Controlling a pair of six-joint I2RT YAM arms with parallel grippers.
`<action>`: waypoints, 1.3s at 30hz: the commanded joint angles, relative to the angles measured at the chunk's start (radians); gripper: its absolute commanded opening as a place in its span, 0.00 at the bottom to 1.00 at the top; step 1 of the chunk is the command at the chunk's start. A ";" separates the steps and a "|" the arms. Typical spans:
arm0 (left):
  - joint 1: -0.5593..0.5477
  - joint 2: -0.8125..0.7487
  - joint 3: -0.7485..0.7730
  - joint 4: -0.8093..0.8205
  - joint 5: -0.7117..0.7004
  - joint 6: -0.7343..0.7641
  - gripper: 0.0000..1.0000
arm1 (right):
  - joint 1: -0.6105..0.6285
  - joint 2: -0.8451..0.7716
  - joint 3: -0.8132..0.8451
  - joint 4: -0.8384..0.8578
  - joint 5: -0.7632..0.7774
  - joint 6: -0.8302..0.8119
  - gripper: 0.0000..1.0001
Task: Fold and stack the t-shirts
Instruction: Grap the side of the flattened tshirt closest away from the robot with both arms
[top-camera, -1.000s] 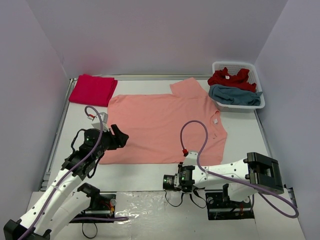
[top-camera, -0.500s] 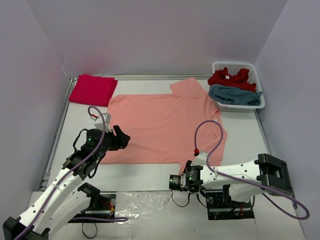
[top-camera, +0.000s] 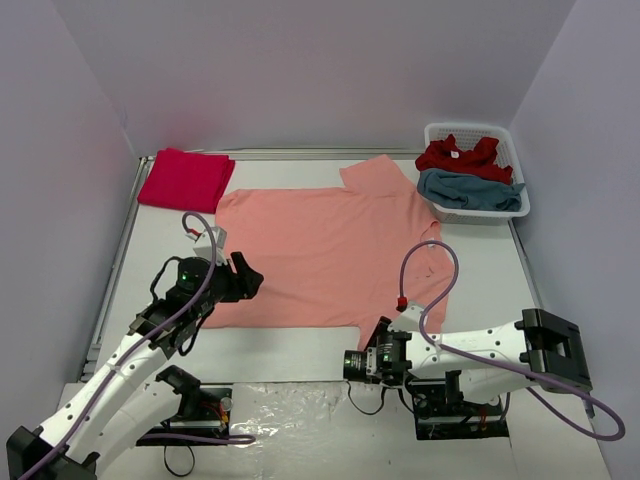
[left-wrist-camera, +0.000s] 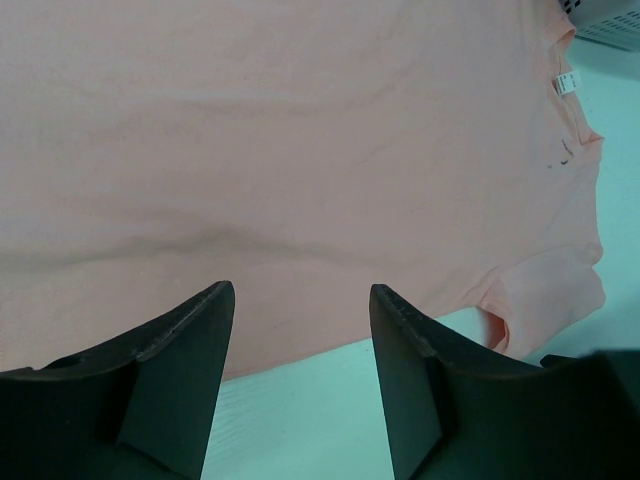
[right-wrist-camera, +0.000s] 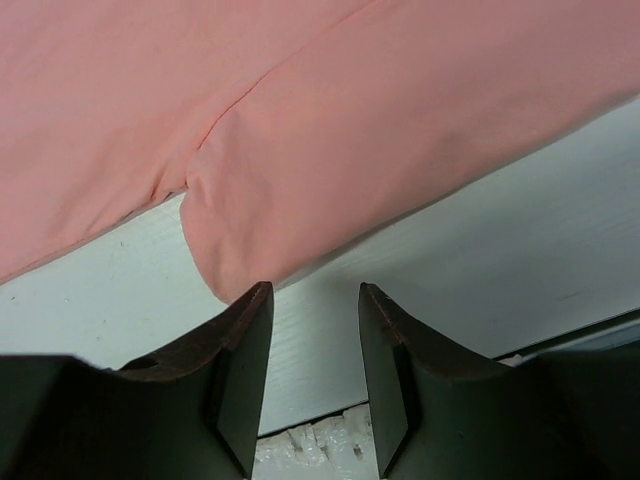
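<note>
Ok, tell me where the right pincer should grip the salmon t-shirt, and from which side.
Probably the near sleeve of the salmon t-shirt, at its free hem, approached from the near table edge. It lies flat, its rounded corner pointing at the open right pincer, with bare table beside it for a finger to slide under.

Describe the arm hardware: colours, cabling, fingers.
Both arms match: white link shells, as on the left arm and right arm, with black joints. A lilac cable loops along each, with a red connector on the right one. A green light glows at each wrist. The left gripper and right gripper have dark, wedge-shaped fingers.
</note>
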 joint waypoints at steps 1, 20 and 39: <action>-0.007 0.007 0.000 0.019 -0.002 0.015 0.55 | -0.009 -0.017 -0.023 -0.074 0.088 0.055 0.36; -0.022 0.022 0.001 0.019 -0.004 0.020 0.55 | -0.158 0.015 -0.069 0.045 0.108 -0.109 0.38; -0.033 0.030 -0.002 0.016 -0.009 0.021 0.55 | -0.175 0.178 0.009 0.094 0.079 -0.183 0.00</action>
